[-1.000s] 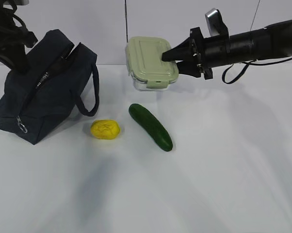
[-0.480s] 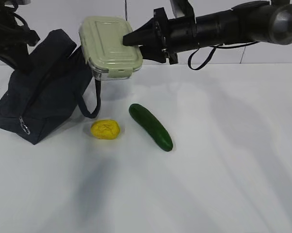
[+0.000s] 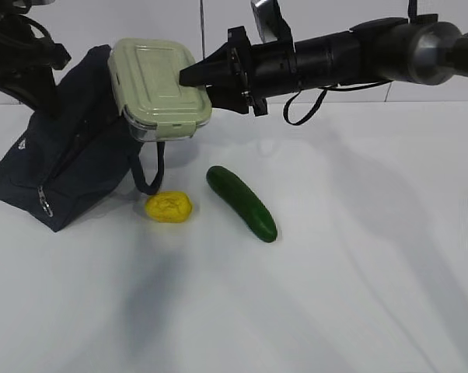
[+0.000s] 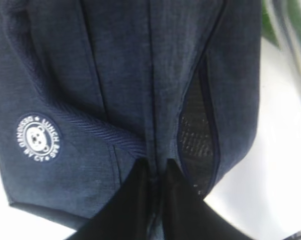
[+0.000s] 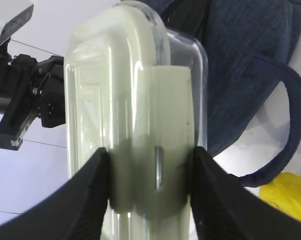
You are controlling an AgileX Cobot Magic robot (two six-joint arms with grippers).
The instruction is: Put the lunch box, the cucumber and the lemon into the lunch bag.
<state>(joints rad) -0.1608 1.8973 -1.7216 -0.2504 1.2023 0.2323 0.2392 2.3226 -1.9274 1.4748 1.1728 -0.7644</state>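
Observation:
The lunch box (image 3: 158, 87), clear with a sage-green lid, is held in the air by my right gripper (image 3: 189, 76), which is shut on its end; it hangs tilted over the upper right side of the navy lunch bag (image 3: 63, 171). In the right wrist view the fingers clamp the lunch box (image 5: 135, 110) at the right gripper (image 5: 150, 170). My left gripper (image 4: 155, 170) is shut on a fold of the lunch bag (image 4: 115, 75) beside its open top. The lemon (image 3: 169, 207) and the cucumber (image 3: 242, 203) lie on the table in front.
The bag's loop handle (image 3: 152, 167) hangs down just above the lemon. The white logo (image 4: 38, 142) is on the bag's side. The left arm (image 3: 20, 66) stands at the far left against the wall. The white table (image 3: 335, 295) stretches to the right.
My right gripper has carried the lunch box left and slightly up, from the table's middle back to over the bag. The bag has shifted a little under the left gripper's hold.

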